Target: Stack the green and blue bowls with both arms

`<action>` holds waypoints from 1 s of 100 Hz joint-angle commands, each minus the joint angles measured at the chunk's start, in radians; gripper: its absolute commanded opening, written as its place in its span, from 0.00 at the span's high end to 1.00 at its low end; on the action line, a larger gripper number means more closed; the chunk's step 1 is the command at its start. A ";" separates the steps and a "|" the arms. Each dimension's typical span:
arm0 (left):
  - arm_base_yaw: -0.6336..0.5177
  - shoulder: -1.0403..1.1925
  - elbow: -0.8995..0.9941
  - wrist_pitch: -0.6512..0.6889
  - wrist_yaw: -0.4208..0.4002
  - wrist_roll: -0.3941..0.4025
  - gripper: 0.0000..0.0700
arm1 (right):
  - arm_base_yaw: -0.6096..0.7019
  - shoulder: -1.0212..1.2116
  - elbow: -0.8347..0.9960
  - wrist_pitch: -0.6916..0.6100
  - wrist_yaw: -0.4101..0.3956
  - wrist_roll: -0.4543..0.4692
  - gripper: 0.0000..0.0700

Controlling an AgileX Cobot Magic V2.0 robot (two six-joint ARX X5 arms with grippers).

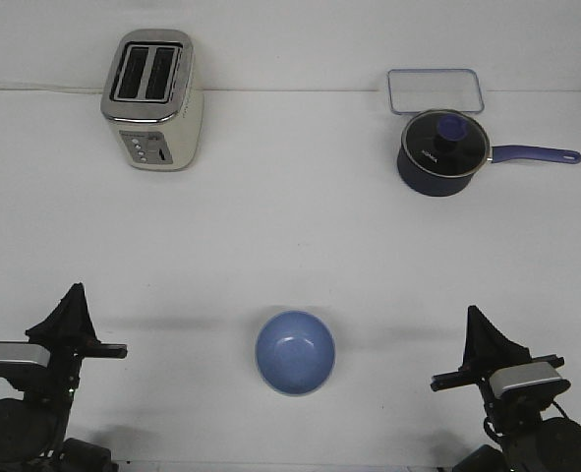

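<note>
A light periwinkle blue bowl (pixel 295 352) stands upright on the white table near the front middle. No pale green bowl shows anywhere in the front view. My left gripper (pixel 74 293) is at the front left, its pointed black fingers together and empty, well left of the blue bowl. My right gripper (pixel 475 315) is at the front right, fingers together and empty, well right of the bowl. Both arms are raised at the table's front edge.
A cream toaster (pixel 152 100) stands at the back left. A dark blue lidded saucepan (pixel 442 150) with a long handle pointing right sits at the back right. A clear rectangular container (pixel 435 90) lies just behind it.
</note>
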 commanded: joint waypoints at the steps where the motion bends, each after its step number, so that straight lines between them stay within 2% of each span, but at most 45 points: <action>1: -0.002 -0.001 0.007 0.010 -0.002 0.011 0.98 | 0.006 0.000 -0.001 0.009 0.002 -0.008 1.00; 28: -0.002 -0.002 0.007 0.009 -0.002 0.011 0.98 | 0.006 0.000 -0.001 0.009 0.002 -0.008 1.00; 40: 0.031 -0.003 -0.003 0.016 0.003 0.064 0.98 | 0.006 0.000 -0.001 0.009 0.002 -0.008 1.00; 47: 0.083 -0.010 -0.037 0.019 0.048 0.077 0.98 | 0.006 0.000 -0.001 0.010 0.002 -0.008 1.00; 59: 0.183 -0.037 -0.138 0.055 0.212 0.108 0.98 | 0.006 0.000 -0.001 0.010 0.002 -0.008 1.00; 65: 0.220 -0.060 -0.199 0.092 0.262 0.109 0.98 | 0.006 0.000 -0.001 0.009 0.002 -0.008 1.00; 82: 0.258 -0.134 -0.352 0.192 0.271 0.072 0.98 | 0.006 0.000 -0.001 0.010 0.002 -0.008 1.00; 100: 0.261 -0.164 -0.439 0.227 0.271 0.053 0.98 | 0.006 0.000 -0.001 0.009 0.002 -0.008 1.00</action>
